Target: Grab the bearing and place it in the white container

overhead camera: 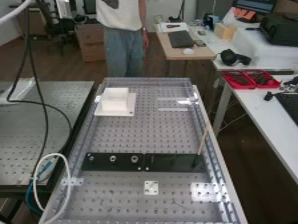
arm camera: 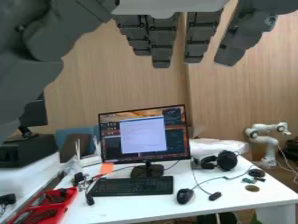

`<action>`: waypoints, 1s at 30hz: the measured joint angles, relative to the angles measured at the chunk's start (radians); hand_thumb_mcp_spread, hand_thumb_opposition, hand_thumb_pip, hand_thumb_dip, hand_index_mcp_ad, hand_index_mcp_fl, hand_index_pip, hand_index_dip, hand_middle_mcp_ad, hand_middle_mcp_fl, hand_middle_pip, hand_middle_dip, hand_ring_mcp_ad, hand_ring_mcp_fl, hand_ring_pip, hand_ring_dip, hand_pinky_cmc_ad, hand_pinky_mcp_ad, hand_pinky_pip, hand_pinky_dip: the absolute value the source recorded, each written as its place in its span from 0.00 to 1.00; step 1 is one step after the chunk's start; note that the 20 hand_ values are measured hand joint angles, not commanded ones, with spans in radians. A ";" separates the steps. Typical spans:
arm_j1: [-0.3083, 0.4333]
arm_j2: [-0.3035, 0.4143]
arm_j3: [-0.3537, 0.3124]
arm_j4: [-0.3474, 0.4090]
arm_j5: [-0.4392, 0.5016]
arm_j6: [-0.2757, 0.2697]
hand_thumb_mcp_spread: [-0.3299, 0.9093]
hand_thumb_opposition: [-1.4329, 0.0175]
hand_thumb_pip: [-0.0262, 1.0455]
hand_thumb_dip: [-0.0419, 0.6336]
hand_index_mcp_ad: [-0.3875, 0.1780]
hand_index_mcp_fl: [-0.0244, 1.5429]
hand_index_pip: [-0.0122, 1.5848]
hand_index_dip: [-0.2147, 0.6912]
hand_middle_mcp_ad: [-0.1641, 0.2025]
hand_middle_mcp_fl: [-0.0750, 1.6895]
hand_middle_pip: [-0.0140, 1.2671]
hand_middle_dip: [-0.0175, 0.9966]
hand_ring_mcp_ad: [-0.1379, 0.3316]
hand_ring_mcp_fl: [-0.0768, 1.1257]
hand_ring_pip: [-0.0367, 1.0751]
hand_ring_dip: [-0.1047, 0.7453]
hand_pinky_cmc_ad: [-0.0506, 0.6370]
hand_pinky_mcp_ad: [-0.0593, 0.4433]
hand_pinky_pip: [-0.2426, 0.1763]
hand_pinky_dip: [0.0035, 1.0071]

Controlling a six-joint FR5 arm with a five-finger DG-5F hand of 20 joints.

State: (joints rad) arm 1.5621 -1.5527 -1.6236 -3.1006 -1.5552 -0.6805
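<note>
One white container (overhead camera: 115, 102) stands on the counter (overhead camera: 113, 135), well apart from my robot hand (arm camera: 161, 45), which hangs open, fingers straight, holding nothing. Slightly right of it, the last of three metal rings on the black plate (overhead camera: 166, 162) is what I take for the bearing (overhead camera: 134, 159), also well apart from the robot hand. Farther right leans a thin stick (overhead camera: 203, 142). I expect the bearing to be stiff, dense and slick, so I'd pinch its outer rim from opposite sides, fingertips low.
</note>
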 joint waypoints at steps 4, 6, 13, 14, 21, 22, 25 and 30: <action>0.001 0.000 -0.013 0.009 0.007 0.003 0.44 0.54 0.23 0.09 0.80 0.02 0.05 0.33 0.65 0.08 0.12 0.07 0.59 0.08 0.14 0.14 0.48 0.55 0.44 0.15; 0.003 0.001 -0.029 0.023 0.014 -0.001 0.44 0.54 0.23 0.09 0.81 0.02 0.05 0.33 0.65 0.08 0.12 0.07 0.59 0.07 0.14 0.14 0.48 0.55 0.44 0.15; 0.012 0.004 -0.111 0.103 0.047 -0.002 0.44 0.54 0.25 0.10 0.81 0.02 0.05 0.35 0.65 0.08 0.12 0.08 0.59 0.08 0.14 0.14 0.49 0.55 0.43 0.15; 0.013 0.004 -0.118 0.109 0.051 0.001 0.44 0.54 0.25 0.09 0.81 0.02 0.05 0.35 0.65 0.08 0.12 0.08 0.59 0.08 0.14 0.14 0.49 0.55 0.43 0.15; 0.020 -0.002 -0.166 0.157 0.086 0.006 0.44 0.53 0.28 0.09 0.81 0.02 0.05 0.36 0.65 0.09 0.12 0.08 0.59 0.08 0.14 0.14 0.50 0.55 0.44 0.16; 0.021 -0.002 -0.171 0.163 0.089 0.005 0.44 0.53 0.28 0.08 0.81 0.02 0.05 0.36 0.65 0.09 0.12 0.08 0.59 0.08 0.14 0.14 0.50 0.55 0.44 0.16; 0.023 -0.006 -0.201 0.195 0.113 0.003 0.44 0.53 0.30 0.08 0.81 0.02 0.05 0.36 0.65 0.09 0.12 0.08 0.59 0.08 0.14 0.14 0.50 0.55 0.43 0.16; 0.023 -0.013 -0.256 0.252 0.153 0.028 0.45 0.52 0.33 0.08 0.81 0.02 0.05 0.34 0.65 0.09 0.12 0.10 0.59 0.08 0.14 0.14 0.50 0.55 0.43 0.16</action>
State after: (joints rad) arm 1.5856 -1.5656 -1.8796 -2.8489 -1.4023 -0.6520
